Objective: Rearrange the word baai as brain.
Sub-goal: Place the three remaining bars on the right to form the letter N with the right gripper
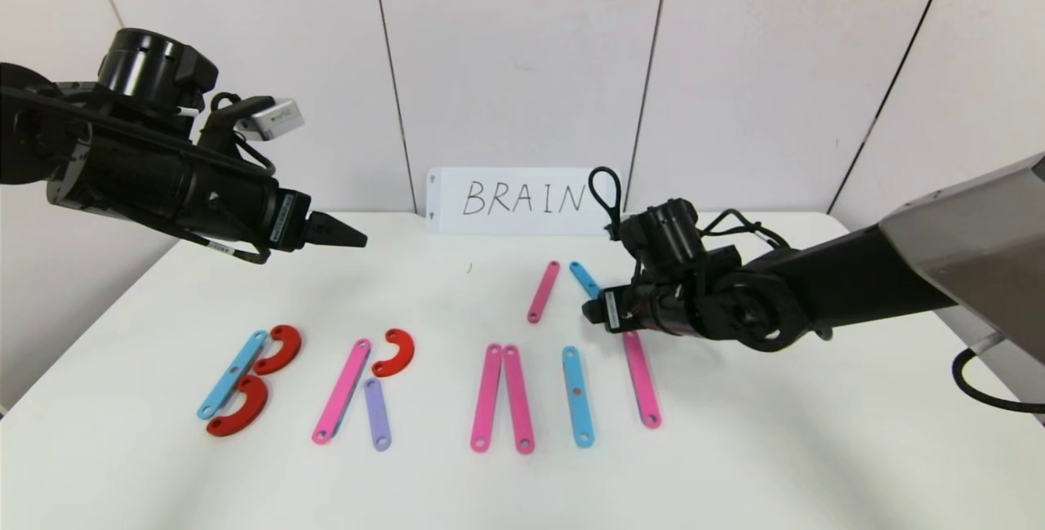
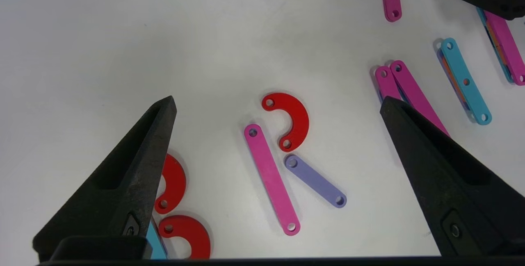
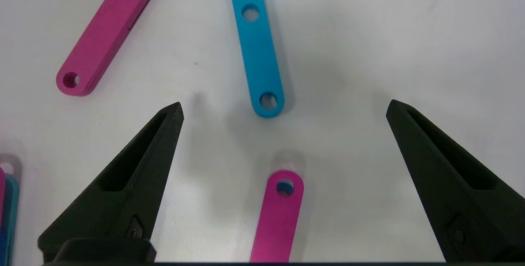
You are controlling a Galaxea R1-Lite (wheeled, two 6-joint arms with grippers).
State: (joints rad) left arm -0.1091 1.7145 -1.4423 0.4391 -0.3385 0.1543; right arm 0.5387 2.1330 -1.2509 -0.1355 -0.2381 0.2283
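The word lies along the table's front. A blue strip (image 1: 233, 373) with two red arcs (image 1: 277, 349) makes a B. A pink strip (image 1: 341, 391), a red arc (image 1: 394, 352) and a purple strip (image 1: 377, 414) make an R. To the right lie two pink strips (image 1: 486, 397) side by side, a blue strip (image 1: 577, 396) and a pink strip (image 1: 642, 379). My right gripper (image 1: 589, 311) is open and empty, low over that pink strip's far end (image 3: 277, 217). My left gripper (image 1: 351, 234) is open and empty, high above the R (image 2: 270, 176).
A loose pink strip (image 1: 544, 291) and a loose blue strip (image 1: 584, 278) lie behind the word, just beyond my right gripper; they also show in the right wrist view (image 3: 256, 44). A white card (image 1: 522, 200) reading BRAIN stands against the back wall.
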